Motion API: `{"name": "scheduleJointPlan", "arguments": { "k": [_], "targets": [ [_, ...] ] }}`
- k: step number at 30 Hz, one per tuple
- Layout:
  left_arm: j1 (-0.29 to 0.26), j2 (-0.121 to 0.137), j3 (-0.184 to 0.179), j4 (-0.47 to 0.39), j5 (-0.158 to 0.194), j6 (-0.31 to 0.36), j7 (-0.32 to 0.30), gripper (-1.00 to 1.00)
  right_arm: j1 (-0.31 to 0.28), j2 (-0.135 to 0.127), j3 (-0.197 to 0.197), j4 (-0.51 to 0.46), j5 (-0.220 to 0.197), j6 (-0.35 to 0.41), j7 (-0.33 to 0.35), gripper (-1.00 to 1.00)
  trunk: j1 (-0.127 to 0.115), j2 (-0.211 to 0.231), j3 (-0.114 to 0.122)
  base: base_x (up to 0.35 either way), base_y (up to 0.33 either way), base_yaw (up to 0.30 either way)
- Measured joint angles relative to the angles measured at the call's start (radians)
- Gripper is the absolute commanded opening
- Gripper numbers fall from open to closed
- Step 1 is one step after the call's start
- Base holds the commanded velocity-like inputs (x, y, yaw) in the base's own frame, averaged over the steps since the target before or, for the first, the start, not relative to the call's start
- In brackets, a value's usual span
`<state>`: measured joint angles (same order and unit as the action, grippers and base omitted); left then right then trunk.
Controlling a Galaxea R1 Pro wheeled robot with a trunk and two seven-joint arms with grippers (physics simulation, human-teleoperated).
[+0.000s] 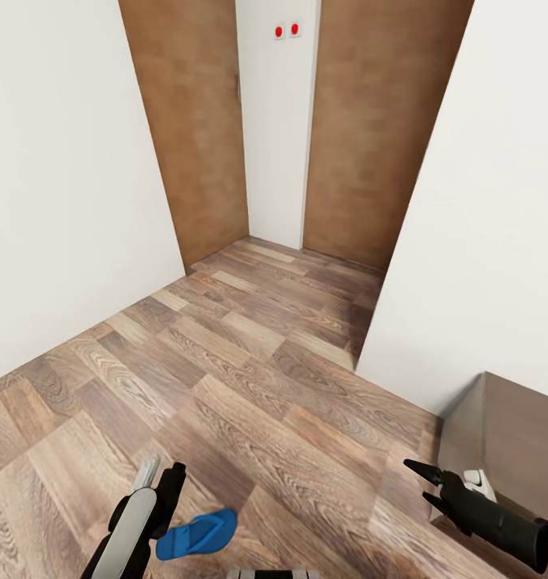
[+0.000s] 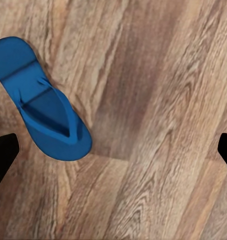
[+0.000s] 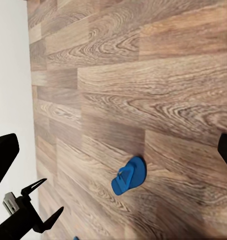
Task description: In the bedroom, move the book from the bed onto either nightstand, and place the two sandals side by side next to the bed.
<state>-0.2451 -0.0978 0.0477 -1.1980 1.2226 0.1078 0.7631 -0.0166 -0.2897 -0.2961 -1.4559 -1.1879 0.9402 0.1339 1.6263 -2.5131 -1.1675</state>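
One bright blue sandal (image 1: 197,535) lies flat on the wood-plank floor at the near edge of the head view, just right of my left gripper (image 1: 162,479). In the left wrist view the sandal (image 2: 41,100) lies below the camera and off to one side. My left gripper (image 2: 113,155) is open above the floor, its fingertips (image 2: 3,155) wide apart and holding nothing. My right gripper (image 1: 426,485) is open and empty at the lower right. The right wrist view shows the sandal (image 3: 128,176) farther off. The book, bed and nightstand are out of view.
I face a short corridor with white walls (image 1: 64,201) and two brown wooden doors (image 1: 189,121). A wall corner (image 1: 362,362) juts out on the right. A brown-grey piece of furniture (image 1: 507,434) stands at the lower right, close to my right arm.
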Motion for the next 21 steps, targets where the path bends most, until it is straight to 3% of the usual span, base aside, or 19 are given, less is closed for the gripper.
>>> {"name": "scheduleJointPlan", "arguments": {
  "k": [9, 21],
  "targets": [
    [0.0, 0.0, 0.0, 0.0, 0.0, 0.0, 0.0, 1.0, -0.001, 0.0, 0.0, 0.0, 0.0, 0.0, 0.0, 1.0, 0.004, -0.002, -0.035, 0.0, 0.0, 0.186],
    [0.0, 0.001, 0.001, 0.0, 0.0, 0.0, 0.0, 1.0, 0.0, 0.0, 0.0, 0.0, 0.0, 0.0, 0.0, 1.0, 0.009, -0.005, -0.078, 0.0, 0.0, 0.075]
  ]
}}
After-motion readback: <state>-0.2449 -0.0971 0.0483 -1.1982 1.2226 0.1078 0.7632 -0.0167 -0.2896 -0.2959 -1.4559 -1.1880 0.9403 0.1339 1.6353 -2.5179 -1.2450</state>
